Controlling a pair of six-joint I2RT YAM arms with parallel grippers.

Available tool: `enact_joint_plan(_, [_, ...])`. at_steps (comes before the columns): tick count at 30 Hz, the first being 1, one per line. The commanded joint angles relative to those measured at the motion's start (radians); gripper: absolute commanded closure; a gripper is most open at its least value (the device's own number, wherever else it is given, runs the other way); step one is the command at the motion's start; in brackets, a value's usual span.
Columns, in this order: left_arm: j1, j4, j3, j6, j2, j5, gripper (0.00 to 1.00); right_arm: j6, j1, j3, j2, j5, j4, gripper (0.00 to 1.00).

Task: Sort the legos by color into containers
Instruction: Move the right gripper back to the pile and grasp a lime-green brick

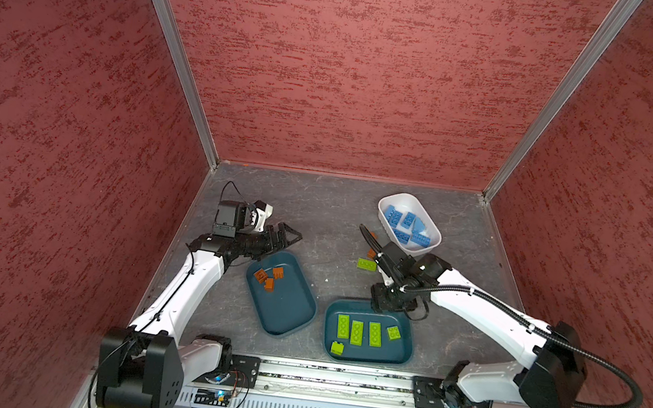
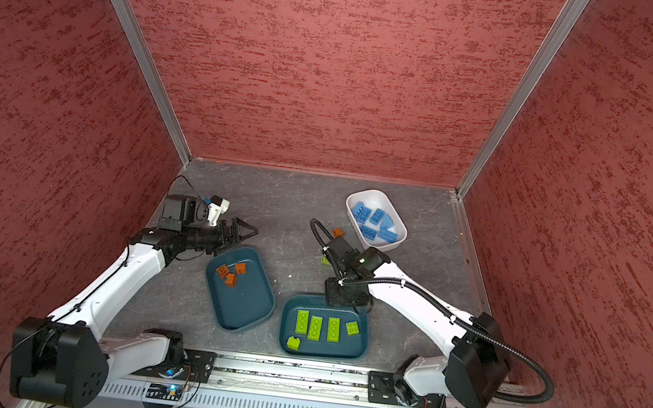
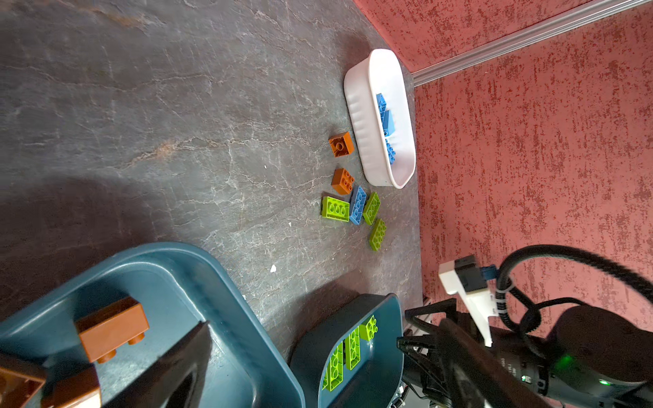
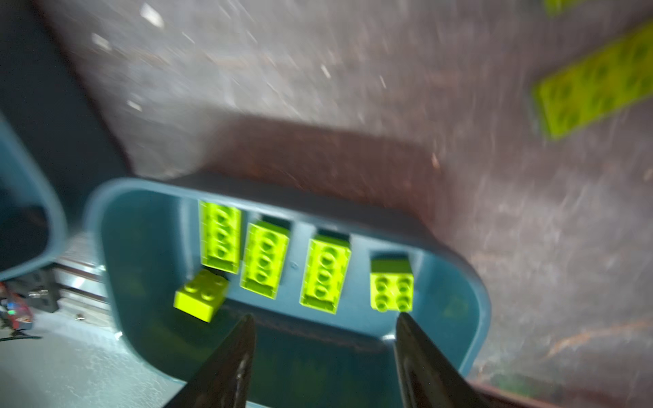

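Note:
My right gripper [image 4: 325, 318] hangs open and empty over the near teal container [image 1: 403, 358], which holds several lime green legos [image 4: 323, 273]. The square green one [image 4: 392, 288] lies just past one fingertip. My left gripper [image 1: 291, 238] is wide open and empty at the far edge of the other teal container [image 1: 291, 318], where three orange-brown legos [image 1: 266, 277] lie. The white container [image 1: 400, 200] at the back right holds several blue legos [image 1: 408, 225]. Loose beside it on the table lie two orange bricks [image 3: 341, 144], three green bricks [image 3: 335, 208] and one blue brick [image 3: 357, 205].
Red textured walls close in the grey table [image 1: 316, 208] on three sides. The arms' mounting rail [image 1: 334, 377] runs along the front edge. In both top views the right arm hides most of the loose bricks; one green brick [image 1: 366, 264] shows.

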Motion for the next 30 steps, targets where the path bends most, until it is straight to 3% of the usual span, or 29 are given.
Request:
enact_joint_plan(1, [0.012,-0.013,0.025,0.028,-0.005,0.002,0.01,-0.203,-0.025,0.101,0.075,0.070,0.010,0.35])
enact_joint_plan(8, [0.034,-0.025,0.033,0.026,-0.013,0.005,0.01,-0.581,-0.072,0.246,0.253,0.087,0.141,0.34])
enact_joint_plan(16, [0.063,-0.059,0.037,0.035,-0.035,0.011,0.01,-0.804,-0.144,0.268,0.406,0.006,0.305,0.36])
enact_joint_plan(30, [0.092,-0.110,0.020,0.062,-0.072,0.013,0.00,-0.906,-0.211,0.351,0.587,-0.116,0.377,0.39])
